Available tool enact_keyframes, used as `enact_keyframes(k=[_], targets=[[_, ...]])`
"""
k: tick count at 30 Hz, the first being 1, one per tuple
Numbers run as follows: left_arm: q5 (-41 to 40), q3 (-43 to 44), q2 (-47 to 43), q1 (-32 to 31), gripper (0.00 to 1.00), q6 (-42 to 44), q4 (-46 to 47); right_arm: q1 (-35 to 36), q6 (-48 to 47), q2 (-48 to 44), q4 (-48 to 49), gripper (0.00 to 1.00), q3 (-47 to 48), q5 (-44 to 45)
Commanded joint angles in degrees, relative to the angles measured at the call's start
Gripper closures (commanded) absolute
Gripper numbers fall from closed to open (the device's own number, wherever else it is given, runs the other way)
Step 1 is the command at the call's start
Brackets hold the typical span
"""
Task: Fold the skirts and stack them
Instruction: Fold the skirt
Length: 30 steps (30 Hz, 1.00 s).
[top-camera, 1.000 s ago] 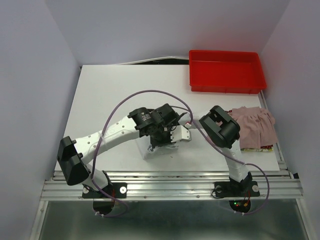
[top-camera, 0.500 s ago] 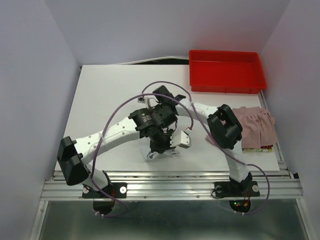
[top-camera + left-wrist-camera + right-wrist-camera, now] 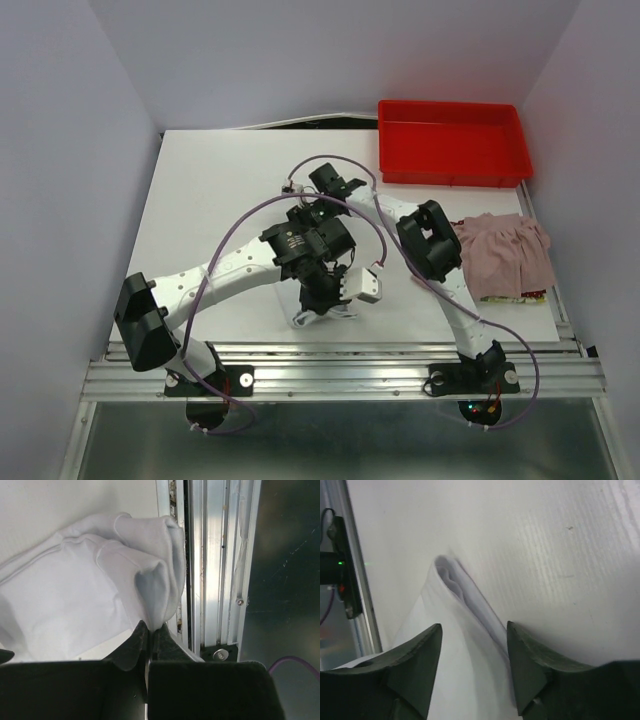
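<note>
— At the near edge of the table (image 3: 210,190), we are pinching a bunched corner of the white skirt (image 3: 75,595) in the left gripper (image 3: 149,630).

— Beyond it, our right gripper (image 3: 474,630) is hanging wide and empty, with the fold running lengthwise under it. The pink skirt (image 3: 505,255) is lying farther right.

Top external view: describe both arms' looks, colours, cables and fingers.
Both arms have white links and bulky black joint housings: left arm, right arm. A thin purple cable loops along each. Small green and red lights glow at the right arm's base. The right gripper's fingers are dark tapered wedges.
</note>
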Motion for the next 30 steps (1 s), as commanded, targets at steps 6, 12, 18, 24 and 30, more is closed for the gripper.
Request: enact_keyframes(k=[6,12,18,24,30], targets=[[-2.68,3.20,-0.69,5.90,1.00,3.42,-0.03,1.02,-3.61,-0.28,-1.75,0.71,-5.35,-4.13],[-5.85,6.10,2.82,12.41,1.00,8.17,1.64,1.02,-4.05,-2.04,-1.31,0.85,-9.75,-6.25],[-6.29,4.44,5.81,15.58,1.00,10.10,5.67,1.02,-4.40,-3.45,-1.14,0.85,-12.38,-7.39],[-4.89,2.33,8.19,16.55,0.98,10.02,7.35,1.02,-4.40,-3.72,-1.23,0.85,-12.48,-7.13],[-3.48,-0.57,9.07,16.81,0.98,9.23,8.93,1.02,-4.22,-3.28,-1.23,0.84,-11.51,-6.43]])
